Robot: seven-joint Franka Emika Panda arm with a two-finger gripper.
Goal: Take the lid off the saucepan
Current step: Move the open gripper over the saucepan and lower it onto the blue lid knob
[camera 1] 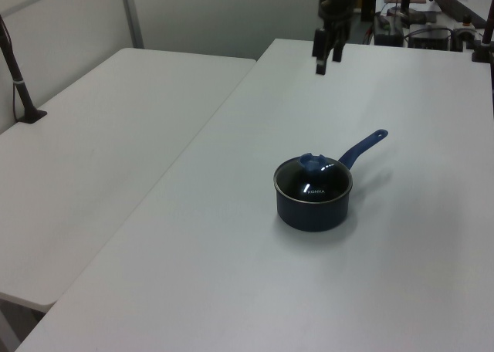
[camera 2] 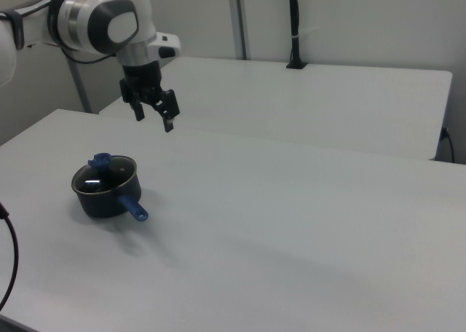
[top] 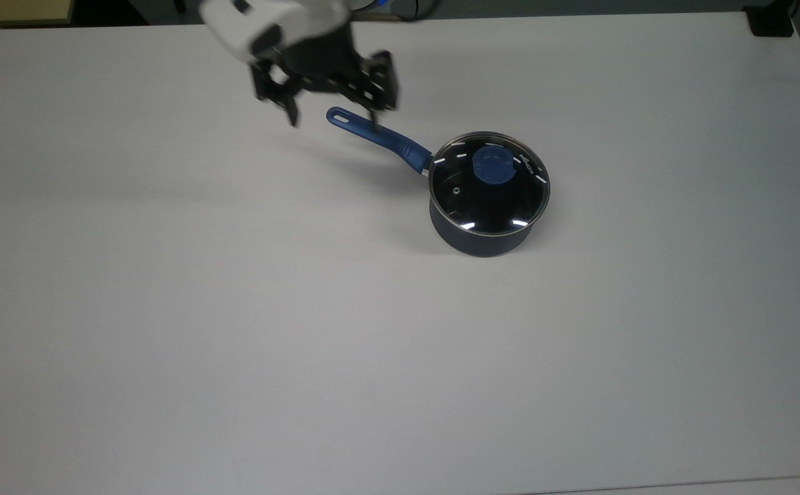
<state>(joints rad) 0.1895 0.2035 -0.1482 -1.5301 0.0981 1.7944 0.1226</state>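
Note:
The saucepan [top: 483, 239] is a small dark pot on the white table [top: 234, 309], right of centre in the top view. Its long blue handle [top: 380, 138] points to the top view's upper left. The glass lid [top: 465, 199] with a blue knob [top: 492, 167] sits flat on the pot. My gripper [top: 334, 118] hangs open and empty in the air, over the handle's loop end in the top view. The left view puts the gripper [camera 1: 328, 62] well above and behind the saucepan [camera 1: 312, 211]. In the right view the gripper [camera 2: 153, 121] is above and right of the lid [camera 2: 109, 175].
A second white table [camera 1: 93, 136] adjoins along the left view's left. A black clamped post [camera 1: 19, 82] stands on its far edge. A black block [top: 771, 20] sits at the top view's upper right corner. A cable [camera 2: 7, 259] hangs at the right view's lower left.

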